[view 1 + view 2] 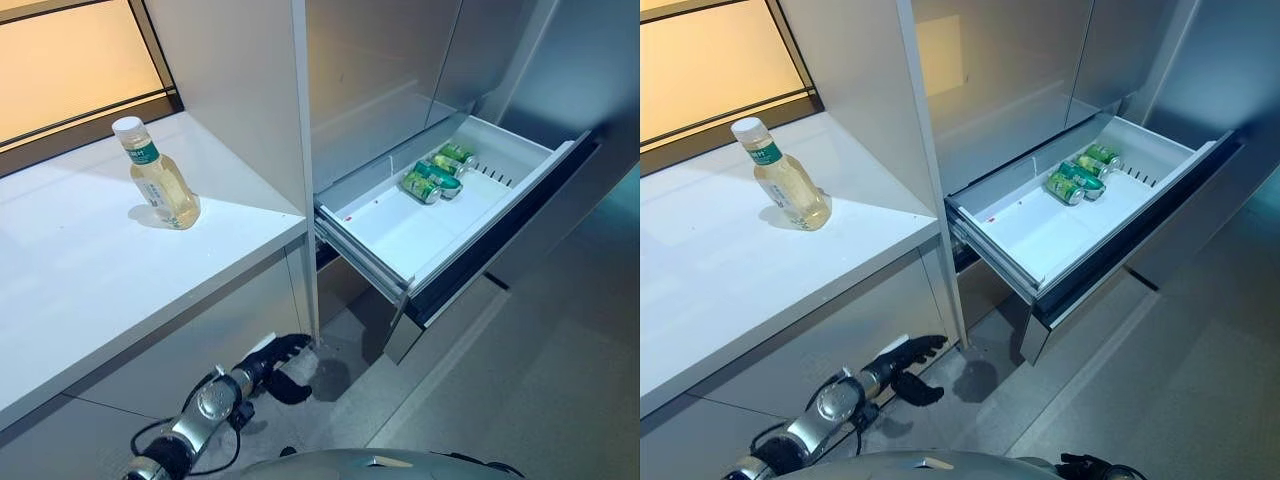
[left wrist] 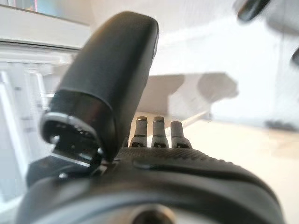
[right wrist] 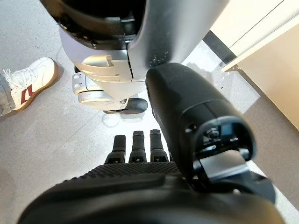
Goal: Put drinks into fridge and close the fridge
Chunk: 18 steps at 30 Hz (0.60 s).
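Drawer's wide open, loads of room up front

Green drink cans [image 1: 436, 172] hog the white pulled-out fridge drawer [image 1: 400, 235]'s back corner; a grey upright cabinet panel [image 1: 300, 150] walls it off from the white countertop [image 1: 90, 270].

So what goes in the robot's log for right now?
bottle on counter | cans in open drawer | left hand low, empty | right hand empty

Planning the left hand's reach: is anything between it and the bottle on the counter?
Yes. The left hand hangs low in front of the cabinet, below the white counter, whose front edge lies between it and the bottle. Nothing else stands near the bottle.
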{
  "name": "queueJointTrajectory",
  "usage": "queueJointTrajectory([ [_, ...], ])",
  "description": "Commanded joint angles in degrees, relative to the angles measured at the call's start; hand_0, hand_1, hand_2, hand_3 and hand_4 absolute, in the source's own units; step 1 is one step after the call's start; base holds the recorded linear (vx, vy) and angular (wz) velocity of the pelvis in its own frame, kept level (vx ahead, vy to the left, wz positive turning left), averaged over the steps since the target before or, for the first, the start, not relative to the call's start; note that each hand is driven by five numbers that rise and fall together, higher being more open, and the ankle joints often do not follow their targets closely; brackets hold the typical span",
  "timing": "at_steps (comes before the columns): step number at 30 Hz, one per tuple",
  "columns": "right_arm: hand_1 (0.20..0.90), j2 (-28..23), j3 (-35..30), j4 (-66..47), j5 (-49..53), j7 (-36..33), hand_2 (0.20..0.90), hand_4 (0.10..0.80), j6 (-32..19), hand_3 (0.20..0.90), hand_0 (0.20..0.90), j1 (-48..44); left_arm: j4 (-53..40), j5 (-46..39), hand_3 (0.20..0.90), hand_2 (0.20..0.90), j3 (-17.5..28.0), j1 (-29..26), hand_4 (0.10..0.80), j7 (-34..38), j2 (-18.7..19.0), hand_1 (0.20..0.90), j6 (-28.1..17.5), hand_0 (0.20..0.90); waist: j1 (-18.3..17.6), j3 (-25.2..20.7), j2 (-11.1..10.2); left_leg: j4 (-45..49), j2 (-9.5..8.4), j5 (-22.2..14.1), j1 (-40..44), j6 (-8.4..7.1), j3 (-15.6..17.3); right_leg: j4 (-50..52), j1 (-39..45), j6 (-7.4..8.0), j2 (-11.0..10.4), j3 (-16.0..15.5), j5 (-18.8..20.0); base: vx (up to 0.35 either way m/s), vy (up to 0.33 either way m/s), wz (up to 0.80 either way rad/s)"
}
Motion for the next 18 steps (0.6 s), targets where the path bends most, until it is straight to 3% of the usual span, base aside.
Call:
queueJointTrajectory([
  [1,0.9,-0.9,2.3,0.1,0.2,1.9,0.9,0.8,0.1,0.9,0.9,-1.9,-7.7,-1.5,0.9,0.9,-1.2,-8.2,0.8,-1.2,0.8,0.9,-3.3,0.9,0.8,-0.5,1.1,0.7,-1.9,-4.9,-0.5,2.21,0.8,2.7,-5.5,5.17,-0.9,-1.9,3.0,0.0,0.0,0.0],
  [4,0.9,-0.6,2.0,0.4,0.0,1.6,0.9,0.8,-0.2,0.9,0.9,-1.9,-13.4,-0.7,0.9,0.9,-2.8,-10.4,0.8,0.7,2.7,0.9,-1.0,0.9,0.9,-0.8,1.1,0.8,-1.99,-4.4,-1.1,2.38,0.8,2.9,-6.2,5.12,-0.9,-1.9,3.4,-0.017,-0.004,0.0],
  [5,0.9,-0.3,1.7,0.6,-0.2,1.5,0.9,0.8,-0.5,0.9,0.9,-1.9,-15.2,0.8,0.9,0.9,-3.9,-10.2,0.8,2.5,3.0,0.9,-4.1,0.9,1.0,-0.8,1.1,0.8,-1.91,-4.4,-1.4,2.38,0.8,2.9,-6.4,5.04,-0.8,-1.8,3.2,-0.072,-0.014,0.02],
  [8,0.9,-0.1,1.4,-0.8,0.5,0.5,0.9,0.8,-0.9,0.9,0.9,-1.3,-21.8,1.7,0.9,0.9,-3.3,-8.4,0.8,1.6,5.6,0.9,-6.1,0.9,1.3,0.2,1.5,0.7,-2.03,-4.1,-1.8,2.37,0.1,2.9,-6.5,4.86,-0.9,-2.2,3.2,-0.079,0.016,0.02],
  [14,0.9,0.9,0.8,-3.1,2.0,-2.1,0.9,0.8,-1.7,0.9,0.9,1.2,-42.0,0.1,0.9,0.9,3.0,-5.6,0.8,-3.1,12.6,0.9,-3.7,0.9,2.6,1.0,2.1,0.7,-2.43,-4.2,-2.0,2.49,-1.6,2.1,-5.6,4.94,-1.2,-3.4,3.0,-0.036,0.012,0.09],
  [18,0.9,1.7,1.0,-2.8,2.4,-2.8,0.9,0.8,-2.6,0.9,0.9,2.1,-49.4,-1.4,0.9,0.9,6.1,-6.5,0.8,-4.1,14.7,0.9,-3.9,0.9,3.3,0.5,2.1,0.6,-2.52,-4.0,-2.2,2.45,-2.3,1.7,-5.4,5.05,-1.3,-4.0,3.2,-0.002,-0.019,0.13],
])
